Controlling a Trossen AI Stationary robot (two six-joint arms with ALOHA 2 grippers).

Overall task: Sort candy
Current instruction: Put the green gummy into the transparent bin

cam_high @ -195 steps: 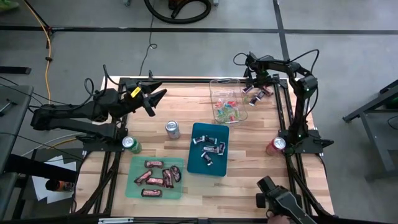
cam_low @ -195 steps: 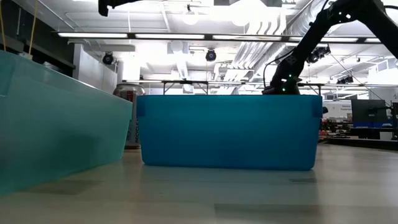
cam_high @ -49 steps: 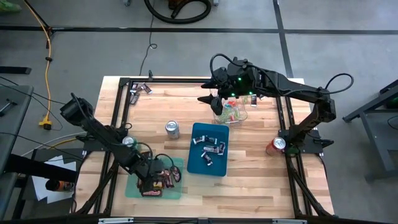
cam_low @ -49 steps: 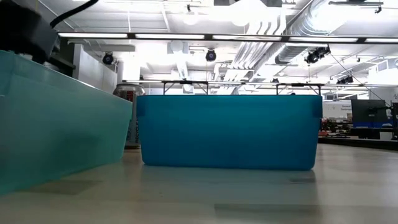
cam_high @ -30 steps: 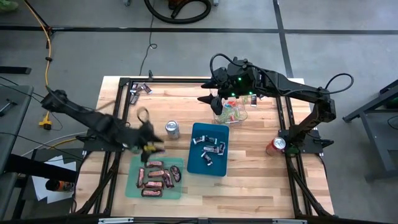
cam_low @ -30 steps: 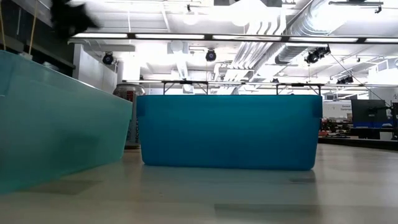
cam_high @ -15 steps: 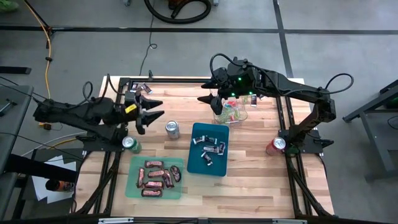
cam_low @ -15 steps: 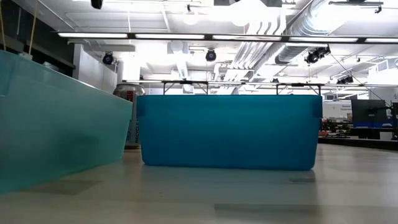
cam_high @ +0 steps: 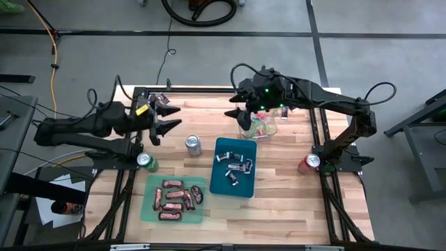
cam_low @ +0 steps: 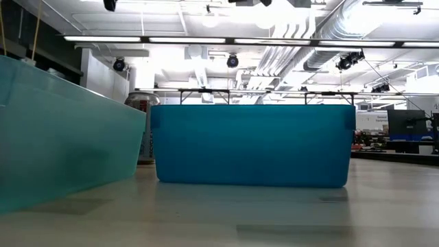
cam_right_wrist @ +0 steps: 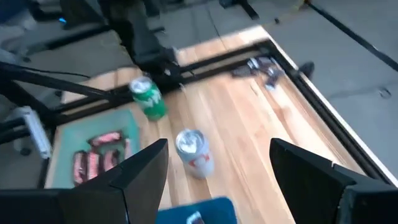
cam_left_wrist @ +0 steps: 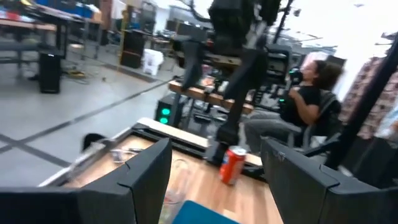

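Candy (cam_high: 157, 98) lies at the table's far corner, just beyond the left claw (cam_high: 166, 118), whose fingers stand apart.

Some legible text: lettering like "RECYCLE" on the silver soda can (cam_high: 193, 145).

My left gripper (cam_high: 164, 120) hangs above the table's (cam_high: 293, 188) left side, near its far edge, jaws apart — a few loose candies (cam_high: 157, 100) lie just behind it in the far left corner. My right gripper (cam_high: 237, 115) hangs over the far middle, jaws spread, right by the clear tub (cam_high: 259, 124). Nearer the front sit two trays side by side: the left tray (cam_high: 148, 206) holds candy bars (cam_high: 174, 200), the right tray (cam_high: 219, 187) holds wrapped pieces (cam_high: 235, 166). One can (cam_high: 193, 145) stands between my left gripper and the trays, another can (cam_high: 145, 161) at the left edge, a third can (cam_high: 309, 163) at the right edge.
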